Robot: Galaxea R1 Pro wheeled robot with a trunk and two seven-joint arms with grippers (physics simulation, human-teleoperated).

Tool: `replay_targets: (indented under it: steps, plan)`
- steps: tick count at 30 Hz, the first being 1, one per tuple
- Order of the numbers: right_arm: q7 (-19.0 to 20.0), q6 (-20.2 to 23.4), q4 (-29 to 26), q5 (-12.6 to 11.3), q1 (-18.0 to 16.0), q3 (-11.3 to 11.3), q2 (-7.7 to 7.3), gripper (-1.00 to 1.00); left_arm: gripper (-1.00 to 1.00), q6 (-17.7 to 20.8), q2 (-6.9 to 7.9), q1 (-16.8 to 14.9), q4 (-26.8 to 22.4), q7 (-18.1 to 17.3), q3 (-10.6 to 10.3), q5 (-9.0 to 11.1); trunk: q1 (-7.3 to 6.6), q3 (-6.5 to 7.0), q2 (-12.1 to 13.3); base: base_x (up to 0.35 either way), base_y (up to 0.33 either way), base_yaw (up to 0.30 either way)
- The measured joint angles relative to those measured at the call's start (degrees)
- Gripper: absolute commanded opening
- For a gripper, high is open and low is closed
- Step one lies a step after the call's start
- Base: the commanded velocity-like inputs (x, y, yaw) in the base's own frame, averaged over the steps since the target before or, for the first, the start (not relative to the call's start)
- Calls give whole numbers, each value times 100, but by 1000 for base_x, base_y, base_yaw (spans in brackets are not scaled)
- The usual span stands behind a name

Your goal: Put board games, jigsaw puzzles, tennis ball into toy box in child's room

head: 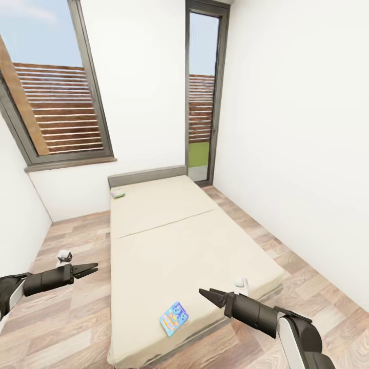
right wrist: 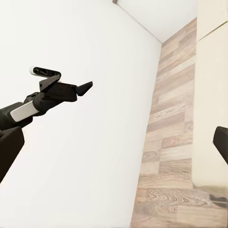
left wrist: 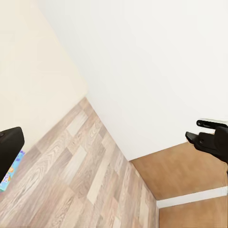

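Facing cream bed [head: 174, 236] in child's room. Lying near foot edge: blue cartoon-printed board game [head: 173, 318]; resting near headboard: small second box [head: 118, 193]. Hovering low, holding nothing: left gripper [head: 91, 268], right gripper [head: 206, 294]; jaw opening hard to judge.

The large cream-coloured flat mattress bed [head: 174, 246] is seen from a high head camera at its foot, aimed forward and down towards the far wall's windows, both arms low in frame. The wood-plank floor [left wrist: 80, 175] and white wall are viewed by the left wrist camera, looking across the bed's foot. The same floor is seen by the right wrist camera, facing oppositely.
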Motion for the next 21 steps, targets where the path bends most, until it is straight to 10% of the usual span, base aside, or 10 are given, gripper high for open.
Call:
replay_targets:
  steps: [21]
  plan:
    - [0,0,1,0,0,-2,-1,100,100,0,-18,-1,3,-2,1,-4,0,0,0,0,-84,290]
